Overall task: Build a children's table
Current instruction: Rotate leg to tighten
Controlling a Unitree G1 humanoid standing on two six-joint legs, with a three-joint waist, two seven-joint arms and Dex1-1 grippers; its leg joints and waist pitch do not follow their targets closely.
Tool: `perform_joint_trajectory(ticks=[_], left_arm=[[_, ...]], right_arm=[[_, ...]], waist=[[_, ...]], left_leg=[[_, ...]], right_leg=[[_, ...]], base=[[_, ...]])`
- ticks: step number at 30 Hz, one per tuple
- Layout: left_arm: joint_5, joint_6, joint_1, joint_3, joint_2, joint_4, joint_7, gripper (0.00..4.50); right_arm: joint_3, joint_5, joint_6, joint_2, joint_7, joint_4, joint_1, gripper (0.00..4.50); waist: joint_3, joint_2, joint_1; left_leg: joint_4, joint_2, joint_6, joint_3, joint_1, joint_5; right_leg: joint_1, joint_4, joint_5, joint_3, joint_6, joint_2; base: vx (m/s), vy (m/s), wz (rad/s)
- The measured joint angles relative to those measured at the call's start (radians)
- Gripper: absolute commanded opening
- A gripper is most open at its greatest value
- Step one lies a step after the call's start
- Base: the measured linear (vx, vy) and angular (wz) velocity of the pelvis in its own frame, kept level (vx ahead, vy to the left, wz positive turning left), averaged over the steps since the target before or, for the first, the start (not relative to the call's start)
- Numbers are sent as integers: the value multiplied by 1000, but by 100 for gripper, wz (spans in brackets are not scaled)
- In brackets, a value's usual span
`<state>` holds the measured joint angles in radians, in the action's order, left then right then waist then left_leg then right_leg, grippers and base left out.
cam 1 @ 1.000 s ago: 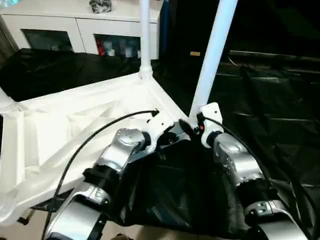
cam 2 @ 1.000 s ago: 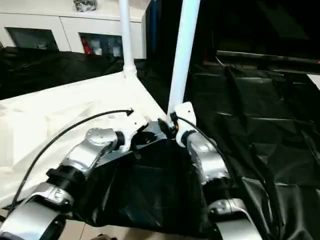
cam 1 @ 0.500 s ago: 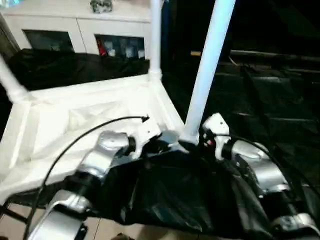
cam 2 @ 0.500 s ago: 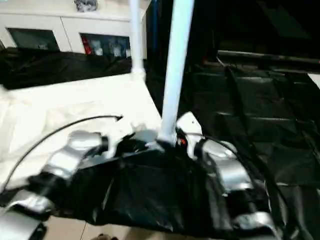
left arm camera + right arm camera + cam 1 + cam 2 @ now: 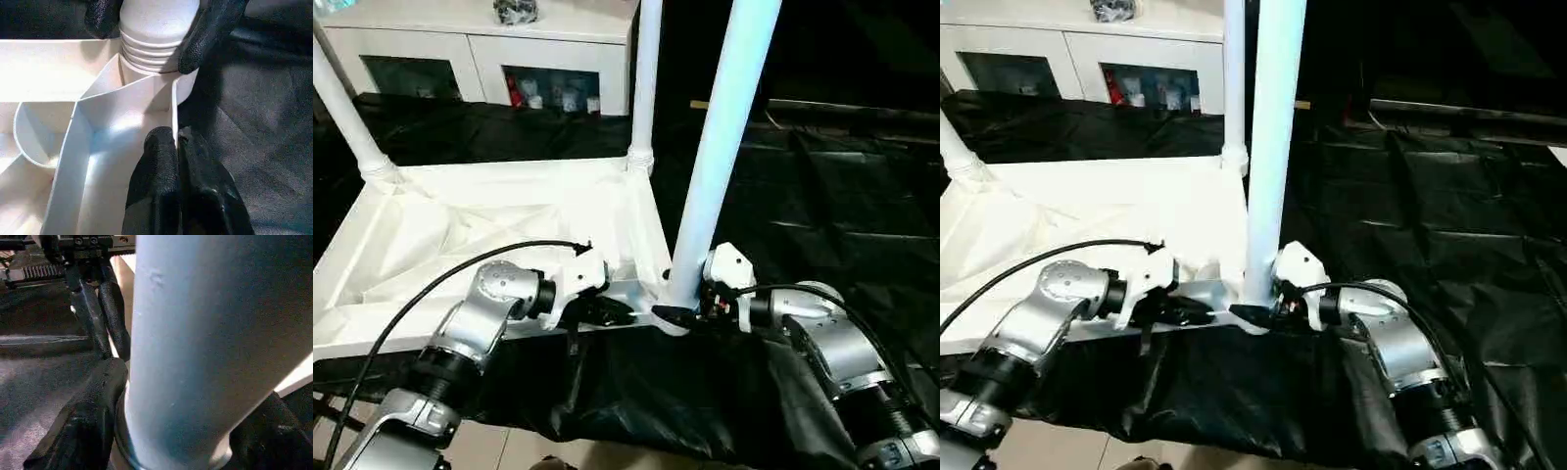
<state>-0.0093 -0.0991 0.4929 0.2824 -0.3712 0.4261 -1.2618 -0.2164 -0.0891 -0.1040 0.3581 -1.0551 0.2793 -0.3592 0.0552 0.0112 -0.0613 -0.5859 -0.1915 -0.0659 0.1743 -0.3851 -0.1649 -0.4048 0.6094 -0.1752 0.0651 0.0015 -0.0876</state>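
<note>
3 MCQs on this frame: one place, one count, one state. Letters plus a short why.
1. Where does the left gripper pinch?
A. the tabletop's rim
B. a leg
C. the black sheet

2. How many legs stand in the tabletop?
A. one
B. three
C. five

3. The right gripper is:
A. around the near leg
B. resting on the cabinet
C. folded against the chest

Key: 1 A, its fingers meet on the thin rim wall. 2 B, three white tubes rise from corner sockets. 3 A, black fingers flank the leg's ribbed base.
</note>
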Motion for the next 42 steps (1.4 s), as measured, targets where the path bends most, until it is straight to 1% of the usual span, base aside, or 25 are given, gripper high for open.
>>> perform_joint_trajectory(ticks=[3,6,7,9,11,13,14,16,17,20,21,22,23,25,26,28,31,33,37,40,42], left_arm=[[0,0,-1,0,1,0,6,0],[17,-14,6,-6,32,19,82,0],[29,-25,18,-15,56,41,131,0],[43,-37,36,-22,85,67,189,0],[67,-53,75,-26,131,120,276,0],[83,-66,101,-30,168,154,342,0],[91,-84,122,-32,201,181,405,0],[97,-97,138,-35,226,203,454,0],[106,-107,155,-38,251,225,503,0],[112,-114,160,-43,264,229,527,0],[113,-114,164,-43,265,234,528,0],[113,-111,167,-44,265,237,527,0],[113,-111,167,-44,265,238,527,0],[113,-103,167,-45,264,240,524,0],[113,-97,167,-45,262,243,522,0],[112,-82,165,-44,252,244,498,0],[100,-73,136,-43,215,201,432,0],[99,-57,128,-43,202,195,406,0],[73,-40,80,-33,150,127,302,0],[60,-30,61,-28,125,101,241,0],[43,-23,44,-20,102,72,195,0]], right_arm=[[0,0,2,-6,2,0,1,267],[22,19,-17,-41,94,23,0,265],[44,30,-30,-72,162,50,-11,265],[56,48,-47,-98,241,82,-36,265],[92,66,-49,-156,376,145,-66,265],[116,77,-53,-193,479,191,-94,265],[142,84,-61,-231,573,238,-124,265],[162,86,-62,-260,647,281,-153,265],[174,88,-67,-283,723,324,-188,265],[183,96,-49,-299,763,354,-204,265],[187,98,-43,-303,767,361,-207,300],[197,97,-40,-306,765,367,-211,321],[206,89,-39,-309,760,369,-212,335],[222,59,-36,-315,734,369,-212,342],[227,53,-34,-315,723,369,-212,355],[220,52,-32,-301,685,358,-204,379],[165,52,-10,-242,562,300,-151,379],[160,52,-10,-228,516,287,-141,379],[98,42,7,-123,331,182,-70,379],[78,40,9,-93,250,154,-60,379],[50,37,26,-63,193,122,-52,379]], waist=[[0,0,0],[0,0,1],[0,0,3],[0,-1,4],[0,-3,8],[0,-3,11],[0,-3,15],[0,-3,18],[0,-3,20],[-1,-1,20],[-1,-1,20],[-1,-1,19],[-1,-1,20],[-1,-1,21],[-1,-1,21],[-1,1,21],[-1,1,18],[-1,1,17],[0,1,8],[0,0,5],[0,1,2]], left_leg=[[0,0,0,0,0,0],[0,0,0,0,1,0],[-1,0,0,0,1,0],[-1,0,0,0,1,0],[-1,0,0,0,2,0],[-1,1,0,0,2,0],[-2,1,0,0,2,0],[-1,1,0,0,2,0],[-1,1,0,0,2,0],[-1,1,0,0,2,0],[-1,1,0,0,1,0],[-1,1,0,0,1,0],[-1,1,0,0,1,0],[-1,1,0,0,1,0],[-1,1,0,0,1,0],[0,1,0,0,1,0],[2,0,0,0,1,0],[2,0,0,0,1,0],[1,0,0,1,0,0],[1,0,0,1,0,0],[1,0,0,1,0,0]], right_leg=[[0,0,0,0,0,0],[0,0,0,0,0,0],[0,1,0,0,0,0],[0,0,-3,0,4,0],[1,1,-3,0,5,0],[0,0,-3,-1,5,-1],[1,0,-3,-1,5,-1],[1,0,-3,-1,5,-1],[1,0,-3,0,4,-1],[1,0,0,0,0,-1],[1,0,0,0,0,-1],[1,0,0,0,0,-1],[1,0,0,0,0,-1],[1,0,0,0,0,-1],[1,0,0,0,0,-1],[0,0,0,0,0,-1],[0,0,0,1,0,-1],[-1,0,0,1,0,-1],[0,0,0,1,0,-1],[-1,0,0,1,0,-1],[-1,0,-2,1,3,-1]], base=[[0,0,0],[0,0,0],[0,0,0],[0,0,0],[0,0,0],[0,0,0],[0,0,0],[0,0,0],[0,0,0],[0,0,0],[0,0,0],[0,0,0],[0,0,0],[0,0,0],[0,0,0],[0,0,0],[0,0,0],[0,0,0],[0,0,0],[0,0,0],[0,0,0]])
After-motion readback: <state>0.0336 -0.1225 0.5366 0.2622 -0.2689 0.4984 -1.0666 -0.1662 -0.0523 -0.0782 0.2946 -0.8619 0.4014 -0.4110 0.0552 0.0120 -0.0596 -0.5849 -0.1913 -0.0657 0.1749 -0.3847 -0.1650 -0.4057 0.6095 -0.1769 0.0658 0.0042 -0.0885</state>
